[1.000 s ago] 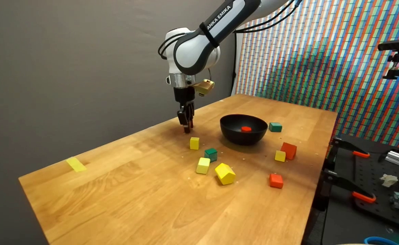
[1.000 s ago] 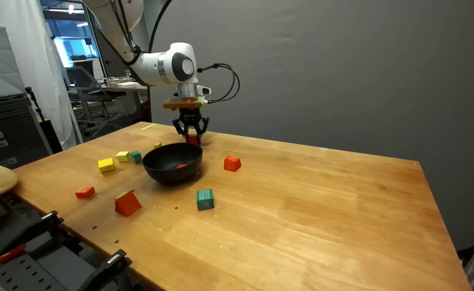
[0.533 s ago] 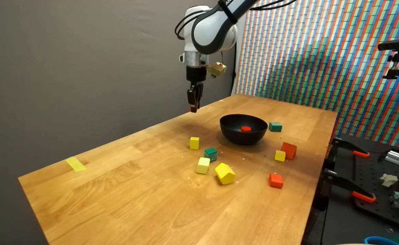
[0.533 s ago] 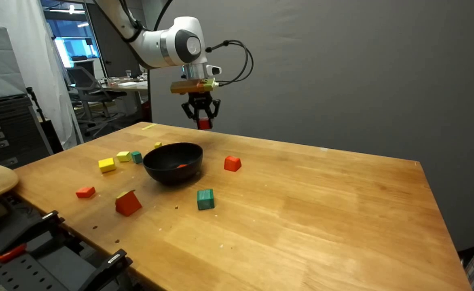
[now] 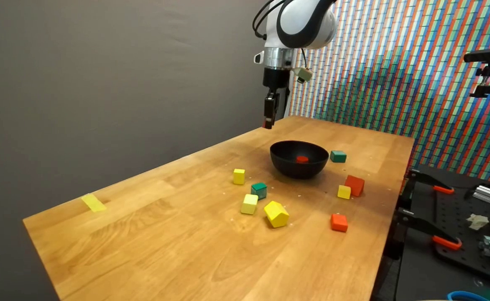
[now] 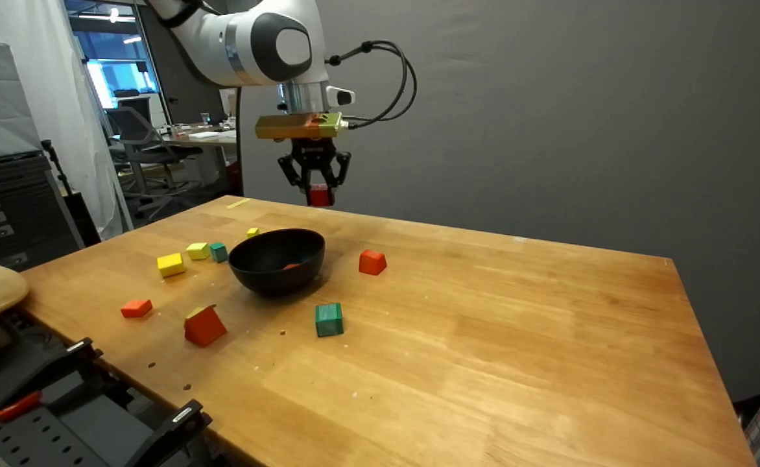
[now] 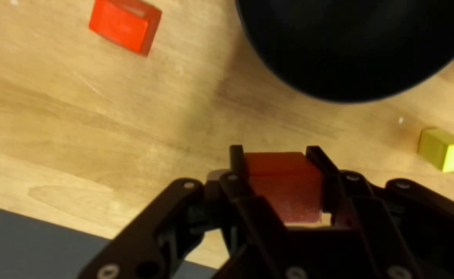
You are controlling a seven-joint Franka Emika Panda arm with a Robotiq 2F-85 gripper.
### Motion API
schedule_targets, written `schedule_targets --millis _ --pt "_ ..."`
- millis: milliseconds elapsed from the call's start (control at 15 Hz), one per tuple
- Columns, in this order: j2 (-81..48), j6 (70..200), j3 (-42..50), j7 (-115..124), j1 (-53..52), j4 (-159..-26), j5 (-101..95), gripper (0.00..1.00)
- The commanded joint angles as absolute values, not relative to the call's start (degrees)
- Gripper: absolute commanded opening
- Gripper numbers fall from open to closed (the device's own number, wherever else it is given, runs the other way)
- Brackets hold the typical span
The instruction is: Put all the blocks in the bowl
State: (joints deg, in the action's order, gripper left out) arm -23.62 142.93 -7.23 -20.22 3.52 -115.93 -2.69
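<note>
My gripper [image 7: 275, 159] is shut on a red block [image 7: 283, 193], held above the table in both exterior views [image 6: 320, 195]. The black bowl [image 5: 297, 169] is beside and below it, and its rim tops the wrist view [image 7: 347, 58]. One red block [image 5: 302, 159] lies in the bowl. Near the bowl are a yellow block [image 5: 239, 176], a green [image 5: 259, 191], a pale yellow [image 5: 249, 204] and a larger yellow one [image 5: 276, 214]. Red [image 5: 339, 222], small yellow [image 5: 344, 192], large red [image 5: 356, 185] and green [image 5: 338, 156] blocks lie across from them. Another red block [image 6: 372, 262] stands beside the bowl.
A flat yellow strip [image 5: 93, 202] lies near the wooden table's [image 5: 153, 251] edge. A grey wall [image 6: 548, 130] stands behind the table. Black clamps [image 5: 427, 228] grip the table's side by a dark cart. A camera on a mount [image 5: 487, 55] stands off the table.
My gripper has lifted the red block from the table, first upward, then sideways towards the bowl's side. The bowl and the other blocks have not moved.
</note>
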Motion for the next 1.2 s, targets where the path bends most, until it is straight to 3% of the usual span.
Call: schedule_targets --millis 0,467,667,1067,1133 --pt "-12.01 144.07 -6.53 -24.0 5.14 -130.27 -1.79 0.35" --pt "-1.94 143.35 -6.27 -36.67 4.62 -145.13 4.58 0.26" --pt "-2.15 145.31 -6.13 -39.29 2.7 -145.91 6.21 0.2" --pt "-6.66 154.36 -6.25 -39.44 1.1 -144.14 7.9 0.21" --pt "-6.95 156.39 -6.49 -39.96 1.36 -144.12 9.46 0.68"
